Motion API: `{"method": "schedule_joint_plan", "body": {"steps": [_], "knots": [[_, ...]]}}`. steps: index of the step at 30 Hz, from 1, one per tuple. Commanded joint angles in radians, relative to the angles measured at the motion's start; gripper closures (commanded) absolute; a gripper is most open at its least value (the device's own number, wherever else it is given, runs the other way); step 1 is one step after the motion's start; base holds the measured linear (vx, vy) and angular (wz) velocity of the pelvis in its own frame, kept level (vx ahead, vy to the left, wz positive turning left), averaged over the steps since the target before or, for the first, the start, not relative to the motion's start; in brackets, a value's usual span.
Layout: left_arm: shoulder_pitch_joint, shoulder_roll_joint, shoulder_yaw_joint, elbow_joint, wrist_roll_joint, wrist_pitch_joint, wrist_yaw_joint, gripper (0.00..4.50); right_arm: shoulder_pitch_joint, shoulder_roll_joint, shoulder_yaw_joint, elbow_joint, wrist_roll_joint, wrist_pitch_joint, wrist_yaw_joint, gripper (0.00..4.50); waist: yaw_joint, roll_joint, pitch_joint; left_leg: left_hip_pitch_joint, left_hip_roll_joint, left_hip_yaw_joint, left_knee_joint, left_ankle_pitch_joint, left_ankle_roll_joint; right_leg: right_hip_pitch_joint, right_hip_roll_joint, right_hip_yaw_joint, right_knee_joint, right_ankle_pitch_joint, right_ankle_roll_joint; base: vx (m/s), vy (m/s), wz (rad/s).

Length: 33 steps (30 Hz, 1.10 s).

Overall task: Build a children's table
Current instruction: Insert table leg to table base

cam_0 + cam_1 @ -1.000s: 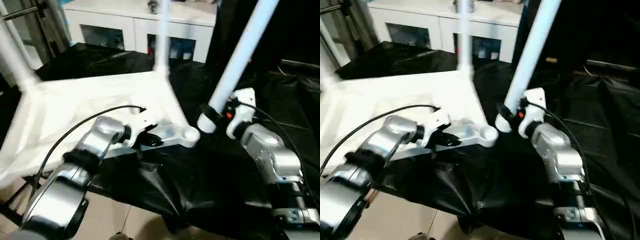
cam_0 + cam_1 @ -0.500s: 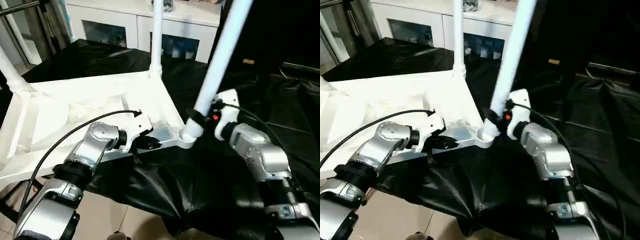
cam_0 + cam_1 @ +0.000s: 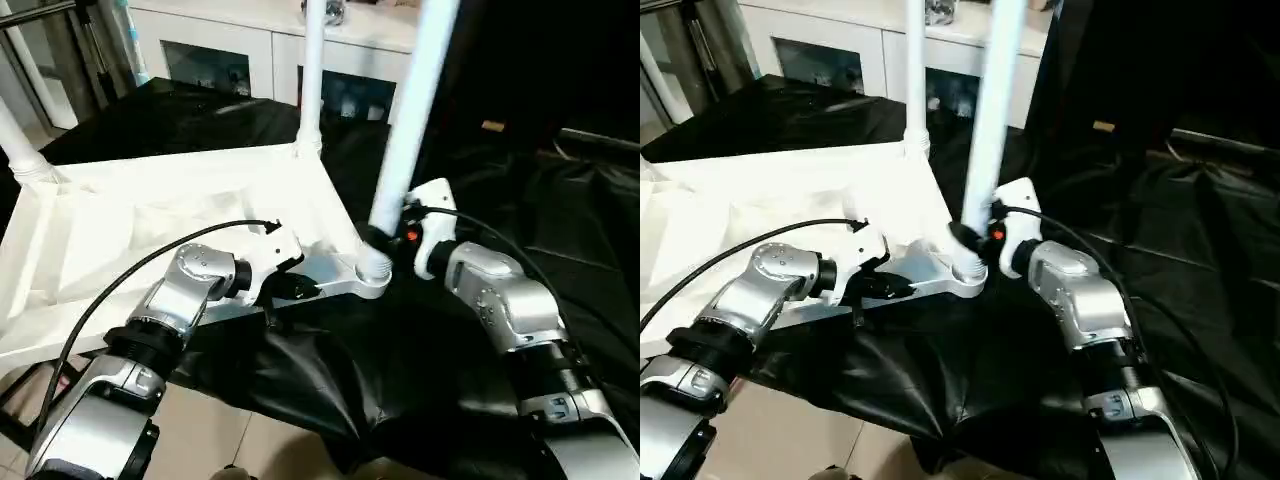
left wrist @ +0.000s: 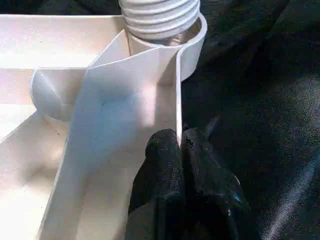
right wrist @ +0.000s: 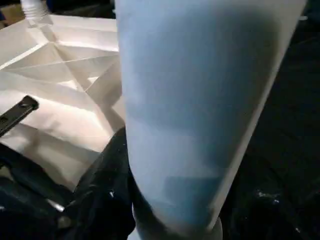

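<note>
The children's table lies upside down: a white ribbed tabletop [image 3: 150, 220] on black sheeting. One white leg [image 3: 313, 80] stands upright in the far corner socket, and another leg [image 3: 18, 150] rises at the left edge. My right gripper [image 3: 380, 236] is shut on a third leg [image 3: 412, 120], held nearly upright. That leg's threaded end [image 4: 160, 15] sits in the near right corner socket [image 3: 368, 278]. My left gripper [image 4: 178, 139] is shut on the tabletop's thin rim wall [image 4: 177, 90], just beside that socket.
A white cabinet [image 3: 250, 50] with glass doors stands behind the work surface. Crumpled black sheeting [image 3: 560, 200] covers the surface to the right and hangs over the near edge [image 3: 330, 390]. Tiled floor [image 3: 210, 440] shows below.
My right arm has swung the held leg leftward and more upright, bringing its lower end onto the near corner socket. My left gripper has kept its grip on the rim. The camera has barely shifted.
</note>
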Motion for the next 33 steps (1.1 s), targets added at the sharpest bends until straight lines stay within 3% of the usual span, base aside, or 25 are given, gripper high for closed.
{"method": "schedule_joint_plan", "body": {"steps": [1, 6, 12, 22, 24, 28, 29, 33], "knots": [[0.012, 0.003, -0.010, 0.033, 0.013, 0.010, -0.004, 4.50, -0.009, -0.013, 0.005, 0.007, -0.013, 0.020, 0.013, 2.63, 0.007, -0.001, -0.064, 0.010, 0.020, -0.001, -0.067, -0.219, -0.016, 0.050, -0.079, 0.047, -0.078, -0.271, -0.145, 0.000, 0.000, 0.00], [0.004, 0.003, -0.007, 0.044, 0.013, 0.006, -0.006, 4.50, -0.007, -0.031, 0.008, -0.011, -0.012, 0.039, 0.034, 2.63, 0.008, -0.003, -0.066, 0.010, 0.018, -0.001, -0.065, -0.205, -0.013, 0.052, -0.078, 0.047, -0.076, -0.248, -0.150, 0.000, 0.000, 0.00], [-0.005, 0.005, -0.007, 0.045, 0.009, 0.007, -0.019, 4.50, -0.029, -0.021, 0.000, 0.060, -0.018, 0.014, 0.034, 2.63, 0.008, 0.004, -0.066, 0.010, 0.019, -0.002, -0.066, -0.215, -0.017, 0.051, -0.079, 0.047, -0.075, -0.244, -0.162, 0.000, 0.000, 0.00], [-0.013, 0.006, -0.008, 0.052, 0.009, 0.006, -0.029, 4.50, -0.050, 0.020, -0.094, 0.188, 0.057, 0.013, 0.040, 2.63, 0.006, 0.006, -0.067, 0.012, 0.021, -0.003, -0.067, -0.235, -0.023, 0.053, -0.079, 0.046, -0.075, -0.236, -0.177, 0.000, 0.000, 0.00], [-0.015, 0.005, -0.005, 0.054, 0.009, 0.004, -0.023, 4.50, -0.034, 0.018, -0.121, 0.212, 0.071, 0.007, 0.041, 2.63, 0.007, 0.010, -0.068, 0.013, 0.021, -0.003, -0.067, -0.230, -0.022, 0.052, -0.078, 0.046, -0.074, -0.220, -0.184, 0.000, 0.000, 0.00], [-0.023, 0.002, 0.001, 0.068, 0.011, -0.004, -0.008, 4.50, 0.014, 0.016, -0.156, 0.221, 0.087, -0.016, 0.051, 2.63, 0.008, 0.006, -0.068, 0.013, 0.020, -0.001, -0.066, -0.231, -0.016, 0.052, -0.078, 0.046, -0.075, -0.213, -0.188, 0.000, 0.000, 0.00], [-0.024, 0.002, 0.002, 0.071, 0.012, -0.005, -0.004, 4.50, 0.024, 0.018, -0.163, 0.218, 0.092, -0.020, 0.051, 2.63, 0.010, 0.013, -0.067, 0.013, 0.020, -0.001, -0.066, -0.232, -0.017, 0.052, -0.078, 0.046, -0.075, -0.215, -0.187, 0.000, 0.000, 0.00], [-0.029, 0.000, 0.005, 0.079, 0.014, -0.009, 0.006, 4.50, 0.054, 0.021, -0.180, 0.216, 0.102, -0.040, 0.052, 2.63, 0.013, 0.008, -0.067, 0.014, 0.020, -0.001, -0.067, -0.240, -0.016, 0.052, -0.078, 0.045, -0.077, -0.230, -0.187, 0.000, 0.000, 0.00]]}}
